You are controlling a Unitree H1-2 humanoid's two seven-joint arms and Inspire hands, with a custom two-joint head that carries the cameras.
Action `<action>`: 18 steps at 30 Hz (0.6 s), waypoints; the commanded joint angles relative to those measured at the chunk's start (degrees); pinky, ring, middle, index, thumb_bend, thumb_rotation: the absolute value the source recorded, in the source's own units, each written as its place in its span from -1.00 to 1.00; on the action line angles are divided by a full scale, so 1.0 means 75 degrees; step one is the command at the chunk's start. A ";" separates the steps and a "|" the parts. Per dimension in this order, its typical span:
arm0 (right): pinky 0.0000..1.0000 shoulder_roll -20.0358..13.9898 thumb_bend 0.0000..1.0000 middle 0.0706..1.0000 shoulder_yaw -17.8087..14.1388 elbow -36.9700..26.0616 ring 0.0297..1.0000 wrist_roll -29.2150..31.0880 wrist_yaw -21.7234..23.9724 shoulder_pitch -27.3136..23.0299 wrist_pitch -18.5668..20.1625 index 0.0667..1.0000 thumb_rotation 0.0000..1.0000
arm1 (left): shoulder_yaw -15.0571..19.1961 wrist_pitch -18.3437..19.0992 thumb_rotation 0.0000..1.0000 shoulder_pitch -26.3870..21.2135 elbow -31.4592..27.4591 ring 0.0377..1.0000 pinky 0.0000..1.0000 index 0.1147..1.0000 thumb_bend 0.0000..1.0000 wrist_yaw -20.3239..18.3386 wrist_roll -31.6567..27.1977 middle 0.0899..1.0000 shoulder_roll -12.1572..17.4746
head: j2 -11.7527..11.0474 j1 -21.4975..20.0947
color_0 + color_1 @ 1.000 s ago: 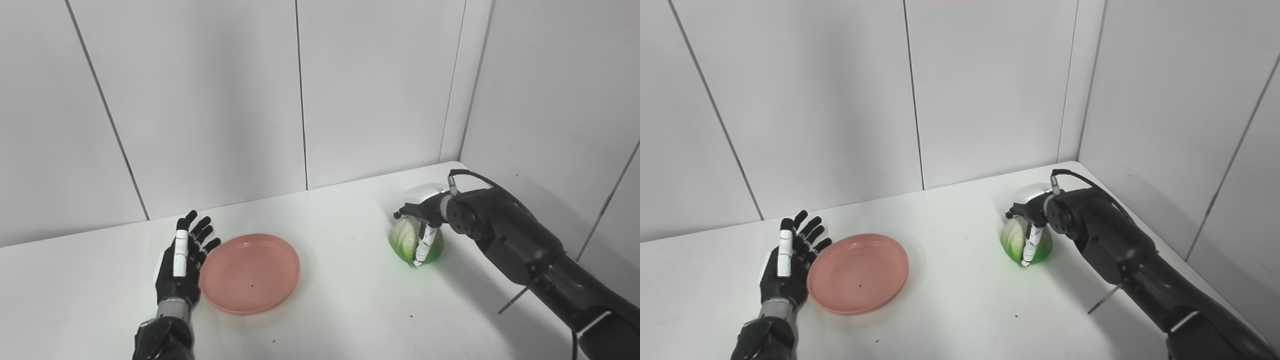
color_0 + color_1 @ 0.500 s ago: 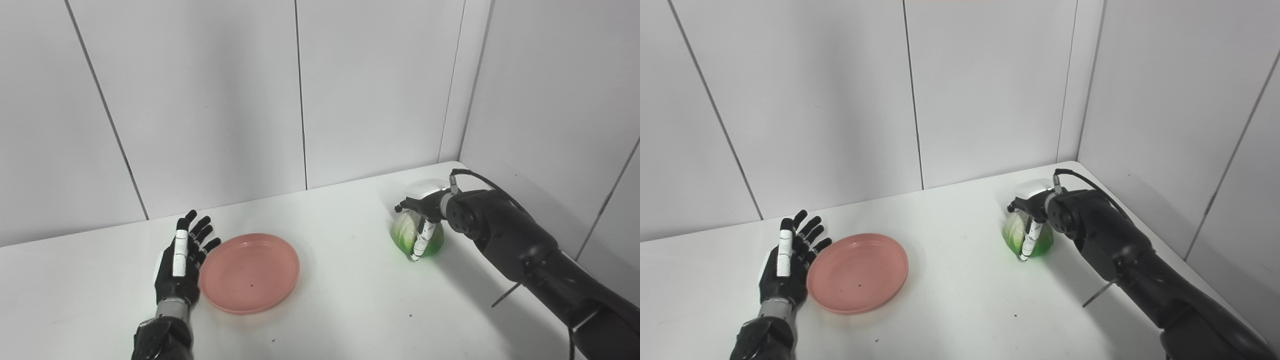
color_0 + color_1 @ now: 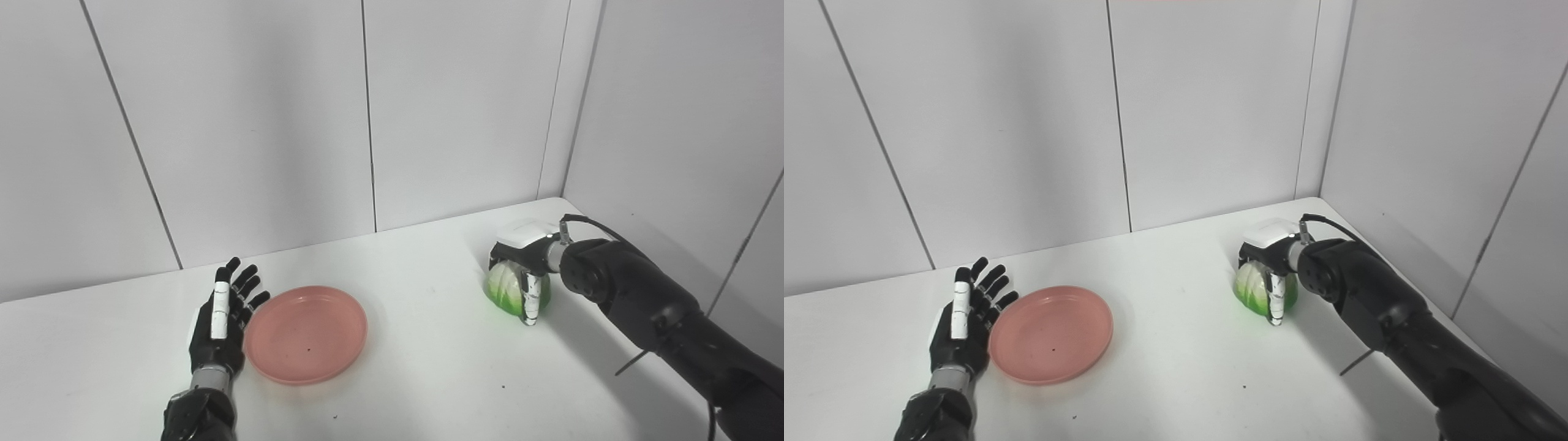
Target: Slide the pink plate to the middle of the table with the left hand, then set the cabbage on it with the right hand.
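Your right hand (image 3: 520, 263) sits over the cabbage (image 3: 511, 294), fingers curled down its sides and grasping it; whether the cabbage has left the table (image 3: 429, 380) is hard to tell, since it looks to be resting on or just above the surface. The cabbage lies well to the right of the pink plate (image 3: 306, 334), toward the table's right rear corner. Before you carry it, make sure the fingers wrap under the widest part, because a round head like this can roll out of a loose hold. Lift straight up first, then travel left toward the plate and lower it onto the plate's centre. Your left hand (image 3: 220, 324) rests on its edge and released, fingers spread, touching or just beside the plate's left rim. Nothing lies between the cabbage and the plate, so the path looks free.
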 commanded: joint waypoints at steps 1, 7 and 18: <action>-0.15 -0.0086 0.05 0.33 0.0117 0.0126 -0.09 0.0126 0.0454 0.0082 -0.0119 0.08 -1.00 | 0.0010 -0.0122 0.61 0.0351 0.0161 0.77 0.53 0.76 0.86 -0.0075 -0.0039 0.68 0.0081 | 0.0008 0.0017; -0.10 -0.0090 0.04 0.32 0.0095 0.0125 -0.10 0.0247 0.0464 0.0073 -0.0120 0.11 -1.00 | 0.0008 -0.0119 0.61 0.0338 0.0176 0.77 0.52 0.76 0.88 -0.0048 -0.0032 0.68 0.0067 | 0.0017 0.0040; -0.24 -0.0004 0.07 -0.08 -0.0623 -0.0788 -0.12 0.1441 0.1354 -0.0076 0.0641 0.21 -1.00 | 0.0006 -0.0123 0.59 0.0327 0.0231 0.76 0.51 0.75 0.89 -0.0060 -0.0029 0.67 0.0110 | 0.0058 0.0059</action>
